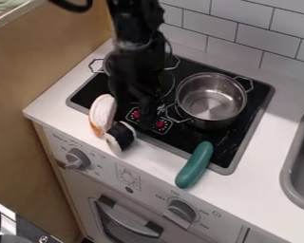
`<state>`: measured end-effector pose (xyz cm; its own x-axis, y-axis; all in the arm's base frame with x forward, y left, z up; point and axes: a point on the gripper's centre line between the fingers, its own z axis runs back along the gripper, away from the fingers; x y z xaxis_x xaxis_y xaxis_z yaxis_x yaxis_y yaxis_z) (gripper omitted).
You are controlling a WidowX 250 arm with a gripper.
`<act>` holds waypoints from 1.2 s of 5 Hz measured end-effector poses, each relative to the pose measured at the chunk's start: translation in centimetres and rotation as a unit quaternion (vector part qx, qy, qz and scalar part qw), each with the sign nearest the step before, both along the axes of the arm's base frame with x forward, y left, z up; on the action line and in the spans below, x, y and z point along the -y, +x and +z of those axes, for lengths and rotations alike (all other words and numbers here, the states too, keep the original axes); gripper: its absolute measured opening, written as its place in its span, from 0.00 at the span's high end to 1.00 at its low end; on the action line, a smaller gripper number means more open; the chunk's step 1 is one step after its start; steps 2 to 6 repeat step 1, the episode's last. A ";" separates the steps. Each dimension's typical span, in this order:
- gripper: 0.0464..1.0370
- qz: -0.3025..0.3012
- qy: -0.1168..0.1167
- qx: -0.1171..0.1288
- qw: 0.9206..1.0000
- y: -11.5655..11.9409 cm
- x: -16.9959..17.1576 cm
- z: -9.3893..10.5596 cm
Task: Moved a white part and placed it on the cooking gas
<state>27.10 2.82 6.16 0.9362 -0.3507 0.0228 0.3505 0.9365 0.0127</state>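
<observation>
The black gripper [144, 114] hangs over the left front of the black stove top [234, 149], just above the red-marked control panels. Left of it, a white piece with an orange-brown edge [102, 113] lies over the stove's left front rim. Close against that piece's lower end is a black and white roll-like piece [121, 136], on the front rim and white counter. The arm hides part of the back left of the cooktop.
A steel pot [212, 98] stands on the right of the stove, and a burner [99, 65] is partly hidden behind the arm. A green cucumber-like toy [194, 164] crosses the front rim. The grey sink [297, 166] lies at right, the tiled wall [234, 23] behind.
</observation>
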 end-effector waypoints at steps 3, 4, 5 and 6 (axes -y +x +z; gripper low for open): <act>0.04 0.001 -0.004 -0.018 1.000 0.3 -0.4 2.4; 0.04 0.001 -0.004 -0.018 1.000 0.3 -0.4 2.4; 0.04 0.001 -0.004 -0.018 1.000 0.3 -0.4 2.4; 0.04 0.001 -0.004 -0.018 1.000 0.3 -0.4 2.4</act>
